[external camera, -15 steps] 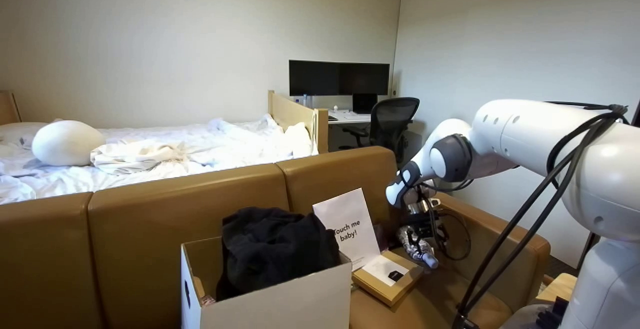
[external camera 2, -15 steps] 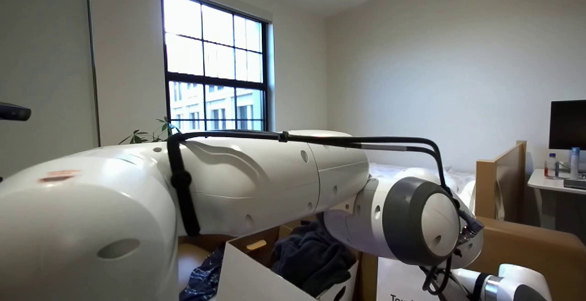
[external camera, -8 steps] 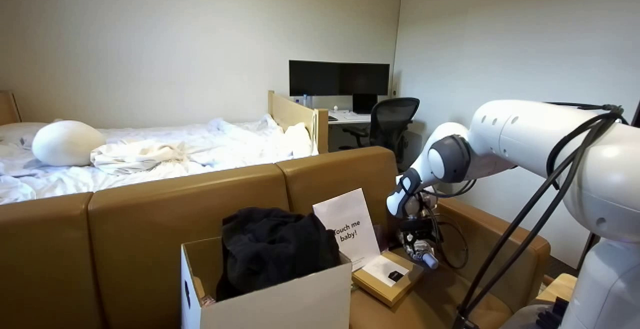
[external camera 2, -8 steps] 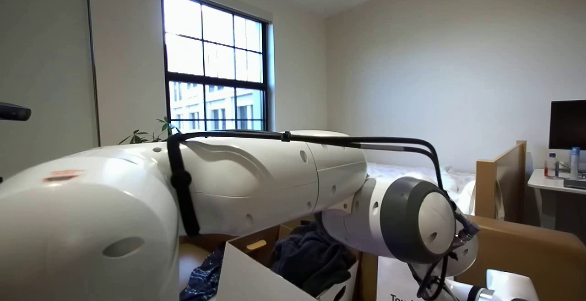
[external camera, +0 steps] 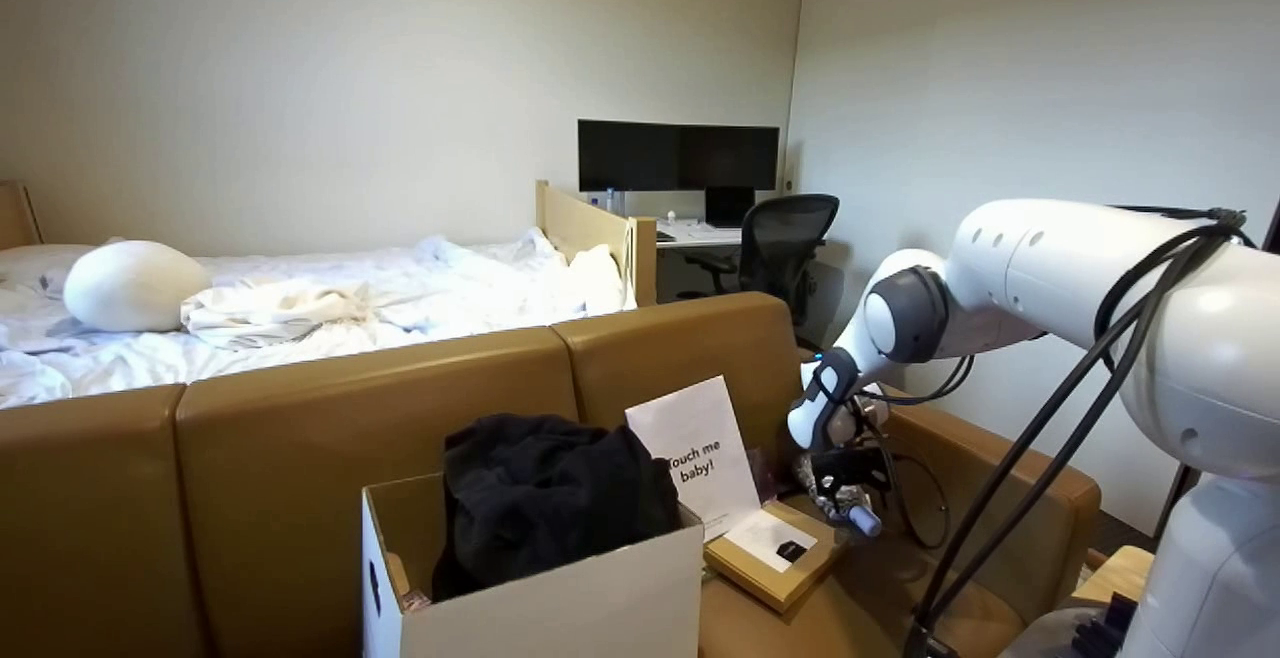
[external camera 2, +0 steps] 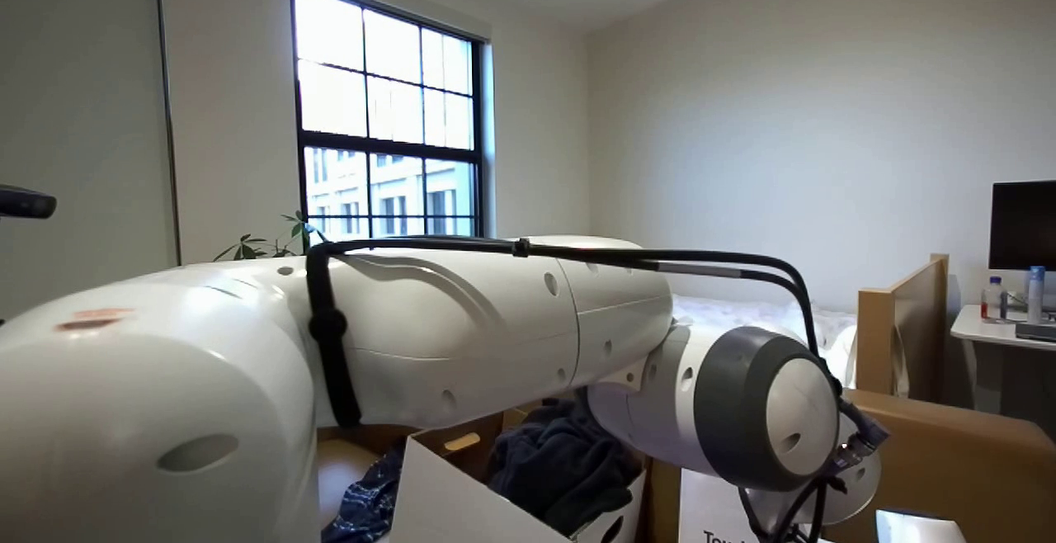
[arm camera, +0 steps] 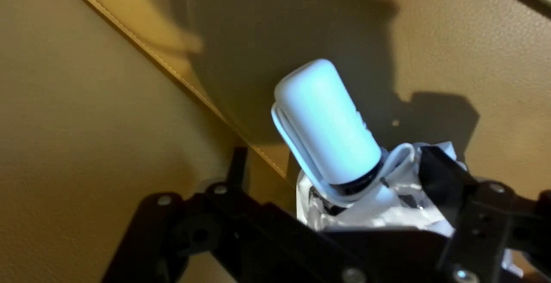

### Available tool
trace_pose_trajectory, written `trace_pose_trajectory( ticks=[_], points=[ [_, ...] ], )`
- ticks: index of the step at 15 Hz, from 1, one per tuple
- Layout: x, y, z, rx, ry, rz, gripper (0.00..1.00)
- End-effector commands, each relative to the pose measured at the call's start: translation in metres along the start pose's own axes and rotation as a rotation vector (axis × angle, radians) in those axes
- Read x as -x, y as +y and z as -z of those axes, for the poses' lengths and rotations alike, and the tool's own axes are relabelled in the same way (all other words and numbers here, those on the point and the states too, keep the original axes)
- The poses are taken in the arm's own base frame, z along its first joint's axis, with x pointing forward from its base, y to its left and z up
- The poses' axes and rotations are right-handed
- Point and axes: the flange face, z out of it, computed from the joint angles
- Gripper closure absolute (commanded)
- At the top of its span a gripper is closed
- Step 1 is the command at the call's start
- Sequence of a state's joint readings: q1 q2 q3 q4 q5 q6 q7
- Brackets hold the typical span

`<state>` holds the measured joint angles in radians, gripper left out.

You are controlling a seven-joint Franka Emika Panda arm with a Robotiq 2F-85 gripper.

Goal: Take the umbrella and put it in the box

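Observation:
The umbrella, with a pale blue-white handle, a strap loop and a silvery wrapped body, lies on the brown sofa seat. My gripper stands open over the body just behind the handle. In the wrist view a gap of sofa shows beside the left finger, while the right finger overlaps the silvery cover; contact cannot be told. An exterior view shows the handle poking out below the gripper. Toward the front stands the white box, a dark cloth bulging above its rim.
Beside the umbrella lies a flat tan carton, with a printed sheet propped behind it. The sofa backrest and armrest rise around the hand. A dark patterned cloth sits by the box.
My gripper has come down around the umbrella's body. The handle has barely shifted; box and carton stay put.

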<state>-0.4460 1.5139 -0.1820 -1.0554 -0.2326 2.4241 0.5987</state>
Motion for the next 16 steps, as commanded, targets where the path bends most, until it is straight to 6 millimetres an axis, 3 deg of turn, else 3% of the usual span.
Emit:
trace_pose_trajectory(
  ticks=[1, 2, 6, 7, 8, 11, 16],
  points=[
    [0.002, -0.003, 0.001, -0.014, -0.045, 0.020, 0.27],
    [0.003, -0.005, 0.001, -0.015, -0.061, 0.029, 0.27],
    [0.005, -0.004, 0.009, -0.047, -0.193, 0.026, 0.53],
    [-0.003, -0.001, 0.014, -0.079, -0.185, -0.002, 0.29],
    [-0.009, 0.001, 0.019, -0.101, -0.173, -0.024, 0.13],
    [-0.035, 0.005, 0.042, -0.193, -0.088, -0.092, 0.02],
    [-0.046, 0.011, 0.052, -0.211, -0.044, -0.131, 0.00]
  ],
)
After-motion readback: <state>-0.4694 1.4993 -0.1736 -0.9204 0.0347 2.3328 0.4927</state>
